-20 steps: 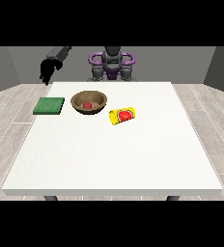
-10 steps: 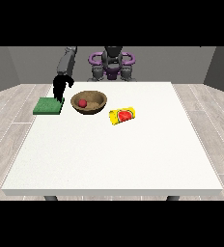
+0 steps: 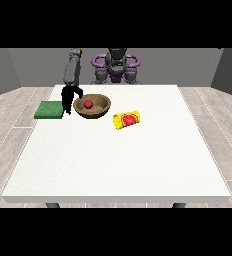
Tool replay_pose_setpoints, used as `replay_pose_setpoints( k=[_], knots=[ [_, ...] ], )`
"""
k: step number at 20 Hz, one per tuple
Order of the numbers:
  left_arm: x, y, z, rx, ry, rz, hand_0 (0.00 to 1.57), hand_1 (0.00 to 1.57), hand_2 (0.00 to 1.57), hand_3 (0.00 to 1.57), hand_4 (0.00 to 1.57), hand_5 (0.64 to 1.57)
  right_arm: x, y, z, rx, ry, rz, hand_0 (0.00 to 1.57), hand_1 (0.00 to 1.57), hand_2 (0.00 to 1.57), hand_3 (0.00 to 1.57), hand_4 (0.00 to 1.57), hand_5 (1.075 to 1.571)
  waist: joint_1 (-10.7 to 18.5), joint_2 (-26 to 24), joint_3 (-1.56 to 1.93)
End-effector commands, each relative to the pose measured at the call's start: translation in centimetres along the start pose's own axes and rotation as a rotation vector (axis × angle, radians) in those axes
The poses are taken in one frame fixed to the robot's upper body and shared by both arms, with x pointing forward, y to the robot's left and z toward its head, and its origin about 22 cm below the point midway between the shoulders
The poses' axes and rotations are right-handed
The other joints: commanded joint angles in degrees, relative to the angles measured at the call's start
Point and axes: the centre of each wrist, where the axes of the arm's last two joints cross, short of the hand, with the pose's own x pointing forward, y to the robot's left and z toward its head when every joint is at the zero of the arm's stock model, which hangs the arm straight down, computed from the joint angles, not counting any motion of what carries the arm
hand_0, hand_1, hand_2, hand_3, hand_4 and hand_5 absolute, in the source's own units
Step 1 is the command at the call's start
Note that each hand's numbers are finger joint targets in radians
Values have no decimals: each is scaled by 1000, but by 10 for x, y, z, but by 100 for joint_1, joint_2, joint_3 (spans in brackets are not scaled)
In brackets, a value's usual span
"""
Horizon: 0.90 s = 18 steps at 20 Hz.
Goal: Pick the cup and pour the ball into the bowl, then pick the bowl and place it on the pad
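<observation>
Reaching down from a grey arm (image 3: 72, 67), the black hand (image 3: 68, 98) at the view's left hangs just beside the left rim of the brown wooden bowl (image 3: 101, 108), between that bowl and the green pad (image 3: 49, 109). Its fingers point down toward the white table (image 3: 118, 160), with one part arching toward the bowl's rim, but whether they are curled onto the rim or merely close to it cannot be told, nor how far open the hand stands. Inside the bowl sits the red ball (image 3: 88, 103), a little left of the bowl's middle. Lying on its side just right of the bowl and a bit nearer the camera is the yellow cup (image 3: 126, 120), which bears a red mark on its wall; it is apart from the bowl and no hand touches it. The pad lies flat at the table's left edge, near the far side, with the hand just beside its right edge. Behind the table's far edge stands the robot's torso (image 3: 116, 67), dark grey with purple rings at the shoulders. No other hand shows in the view
</observation>
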Motion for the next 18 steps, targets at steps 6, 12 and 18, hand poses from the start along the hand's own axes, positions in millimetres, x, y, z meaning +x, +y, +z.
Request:
replay_pose_setpoints(
  k=[6,12,18],
  knots=[
    [15,41,23,70,-28,-24,0,0,0,0,1017,1536,-13,10,-10,27,-29,18,0,0,0,0,476,1548,-244,284,-1],
    [33,18,20,22,-82,-24,0,0,0,0,1017,1538,-12,14,-21,19,-61,10,0,0,0,0,458,1547,-11,582,2],
    [29,63,34,43,-32,-7,0,0,0,0,1024,1545,-25,47,-17,53,-9,4,0,0,0,0,472,1547,-186,324,-4]
  ],
)
